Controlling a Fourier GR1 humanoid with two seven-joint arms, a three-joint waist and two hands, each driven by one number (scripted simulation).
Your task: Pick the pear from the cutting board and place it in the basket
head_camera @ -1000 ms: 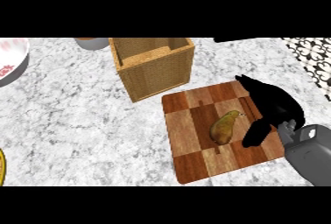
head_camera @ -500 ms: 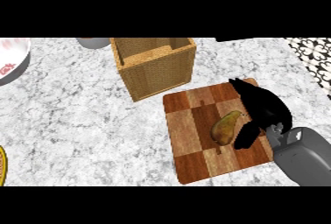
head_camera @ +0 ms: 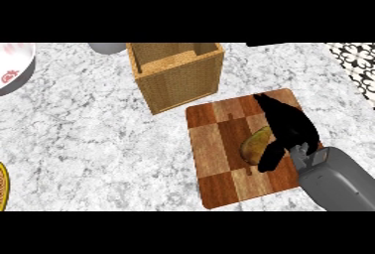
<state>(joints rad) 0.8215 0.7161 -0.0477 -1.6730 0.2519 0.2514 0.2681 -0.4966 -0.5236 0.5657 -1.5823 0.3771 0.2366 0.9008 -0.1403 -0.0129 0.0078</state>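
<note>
A yellow-green pear [head_camera: 253, 146] lies on the checkered wooden cutting board [head_camera: 219, 168] at the right of the counter. My right hand [head_camera: 289, 124] is over the pear's right side and hides part of it. Its fingers reach straight past the pear's far end, and its thumb [head_camera: 268, 159] points down beside the near end. The hand is open around the pear, and the pear still rests on the board. The open-topped woven basket [head_camera: 176, 74] stands just beyond the board's far left corner. My left hand is out of sight.
A white plate with red marks [head_camera: 11, 64] sits at the far left edge. A grey round object [head_camera: 108, 47] stands behind the basket. A yellow rim [head_camera: 2, 191] shows at the lower left edge, and a black-and-white patterned cloth [head_camera: 355, 57] lies at the far right.
My right hand has moved left across the board, from beside the pear to over it, and now covers the pear's right side. The pear and the basket have not moved.
</note>
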